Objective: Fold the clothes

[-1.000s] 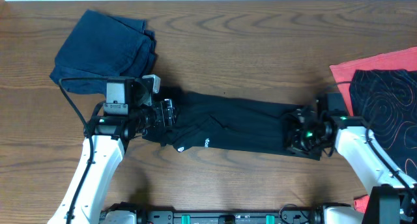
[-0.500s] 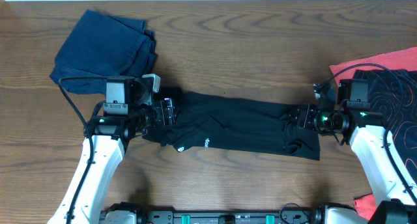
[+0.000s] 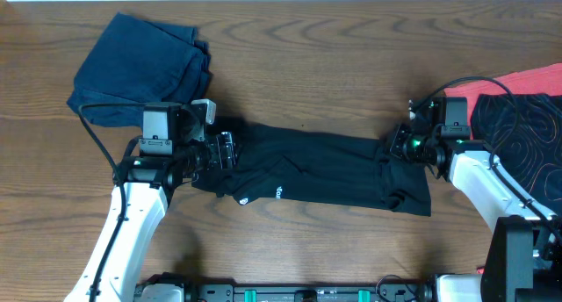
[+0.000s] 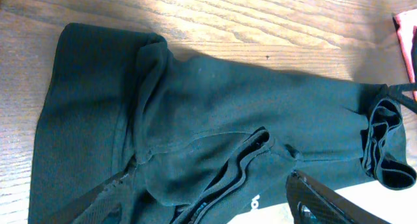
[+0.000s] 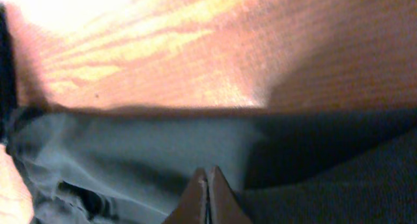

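Clenches right pincer at black T-shirt hem beneath, likely to fold over; hangs left pincer released above far end.

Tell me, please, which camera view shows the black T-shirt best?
The overhead view: the black T-shirt shows along its whole length there. The left wrist view shows most of it close up and creased, but cropped at the bottom; the right wrist view shows only a blurred strip.

Overhead straight down on whole table, both wrist views close, low, sharing the black T-shirt
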You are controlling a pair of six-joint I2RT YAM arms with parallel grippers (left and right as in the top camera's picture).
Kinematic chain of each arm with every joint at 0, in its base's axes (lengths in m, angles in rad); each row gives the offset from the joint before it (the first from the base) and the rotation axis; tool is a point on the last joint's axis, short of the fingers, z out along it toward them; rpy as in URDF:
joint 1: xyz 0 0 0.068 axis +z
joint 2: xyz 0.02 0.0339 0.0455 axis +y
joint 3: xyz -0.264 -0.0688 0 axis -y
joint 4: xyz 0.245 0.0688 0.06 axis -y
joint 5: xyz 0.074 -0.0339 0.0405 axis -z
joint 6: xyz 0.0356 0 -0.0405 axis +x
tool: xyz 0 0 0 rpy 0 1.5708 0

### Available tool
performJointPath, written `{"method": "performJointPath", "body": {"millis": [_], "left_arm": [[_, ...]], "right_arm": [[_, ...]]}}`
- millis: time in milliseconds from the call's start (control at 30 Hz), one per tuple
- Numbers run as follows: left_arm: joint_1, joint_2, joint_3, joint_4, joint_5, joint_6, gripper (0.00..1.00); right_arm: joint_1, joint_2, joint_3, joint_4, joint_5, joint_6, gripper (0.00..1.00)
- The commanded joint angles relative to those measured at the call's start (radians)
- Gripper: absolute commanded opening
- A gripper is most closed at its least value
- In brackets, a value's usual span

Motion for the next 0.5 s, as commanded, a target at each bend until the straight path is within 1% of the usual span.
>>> {"method": "performJointPath", "body": {"millis": [0, 67, 100, 167, 267, 300, 367, 467], "left_arm": [[0.004, -0.001, 0.018, 0.001, 0.006, 0.01, 0.77], [0.004, -0.001, 0.018, 0.0, 0.006, 0.01, 0.77], [0.004, -0.001, 0.018, 0.0, 0.006, 0.01, 0.77], [0.004, -0.001, 0.018, 0.0, 0.006, 0.01, 0.77], [0.004, -0.001, 0.018, 0.001, 0.006, 0.01, 0.77], [0.004, -0.001, 0.018, 0.001, 0.006, 0.01, 0.77], [0.004, -0.001, 0.018, 0.001, 0.007, 0.01, 0.77], [0.004, -0.001, 0.018, 0.001, 0.007, 0.019, 0.77]], "right_arm": [[-0.011, -0.008, 0.0, 0.007, -0.024, 0.04, 0.15], [-0.041, -0.04, 0.002, -0.014, -0.064, -0.05, 0.3], [-0.055, -0.061, 0.003, -0.043, -0.089, -0.079, 0.34], [-0.085, -0.116, 0.01, -0.145, -0.112, -0.139, 0.4], [-0.102, -0.19, 0.011, -0.293, -0.039, -0.196, 0.53], [-0.097, -0.2, 0.011, -0.323, -0.011, -0.208, 0.55], [-0.075, -0.203, 0.01, -0.36, 0.04, -0.221, 0.56], [-0.018, -0.185, -0.006, -0.34, 0.091, -0.199, 0.6]]}}
